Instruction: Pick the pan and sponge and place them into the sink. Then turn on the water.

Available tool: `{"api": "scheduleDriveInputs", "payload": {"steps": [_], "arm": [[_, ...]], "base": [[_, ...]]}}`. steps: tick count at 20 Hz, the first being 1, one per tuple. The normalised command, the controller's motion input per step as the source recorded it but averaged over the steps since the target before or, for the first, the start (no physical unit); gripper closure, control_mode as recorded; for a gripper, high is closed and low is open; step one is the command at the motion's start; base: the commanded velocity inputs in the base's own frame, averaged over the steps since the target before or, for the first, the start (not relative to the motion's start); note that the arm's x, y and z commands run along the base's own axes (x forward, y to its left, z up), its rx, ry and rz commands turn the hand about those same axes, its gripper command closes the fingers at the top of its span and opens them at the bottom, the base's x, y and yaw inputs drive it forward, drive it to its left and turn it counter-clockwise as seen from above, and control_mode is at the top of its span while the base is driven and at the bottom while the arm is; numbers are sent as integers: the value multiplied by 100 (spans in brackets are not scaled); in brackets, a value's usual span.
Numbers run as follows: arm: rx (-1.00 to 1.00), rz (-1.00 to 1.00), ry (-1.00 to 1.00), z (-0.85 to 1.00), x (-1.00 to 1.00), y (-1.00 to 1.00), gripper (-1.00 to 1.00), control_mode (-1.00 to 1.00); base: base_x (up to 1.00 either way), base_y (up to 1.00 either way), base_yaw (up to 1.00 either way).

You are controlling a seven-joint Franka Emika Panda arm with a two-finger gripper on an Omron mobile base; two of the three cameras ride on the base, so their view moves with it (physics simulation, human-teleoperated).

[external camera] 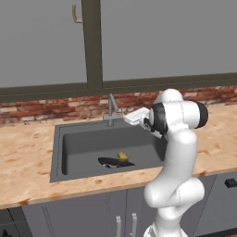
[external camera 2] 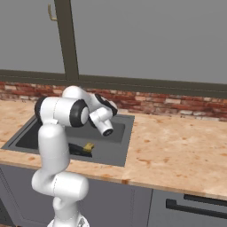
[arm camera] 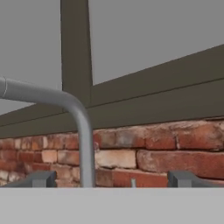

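Gripper (arm camera: 111, 178): standing wide open and holding nothing; in the hand view its two grey fingertips (arm camera: 39, 179) are showing far apart at the bottom, with the faucet's upright pipe rising between them, nearer the left one.
Arm: reaching over the right part of the sink, its hand pointing toward the faucet and the brick wall.
Pan (external camera: 111, 162): lying on the sink floor near the front wall, black and flat (its handle is too small to make out).
Sponge (external camera: 122, 156): sitting in the sink on or right against the pan's right side; I cannot tell which.
Sink (external camera: 59, 152): dark grey basin set into the speckled counter (external camera: 25, 157).
Faucet (external camera: 111, 110): standing at the back rim of the sink, its curved grey pipe bending over to the left in the hand view.
Water: no stream is running from the spout.
Wall (arm camera: 175, 151): red brick strip running behind the counter, grey window panes above it.
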Motion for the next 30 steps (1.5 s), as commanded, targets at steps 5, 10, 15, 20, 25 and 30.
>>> {"api": "scheduleDriveInputs", "payload": {"steps": [5,10,15,20,25,30], "arm": [[0,-5,2,-5,23,5,-100,-100],[0,-1,8,-11,20,5,-100,-100],[0,0,9,-11,24,1,-100,-100],[0,0,7,-8,24,0,-100,-100],[0,0,7,-17,22,2,-100,-100],[0,0,5,-18,21,1,-100,-100]], "base": [[0,0,0],[0,0,0],[0,0,0],[0,0,0],[0,0,0],[0,0,0]]}}
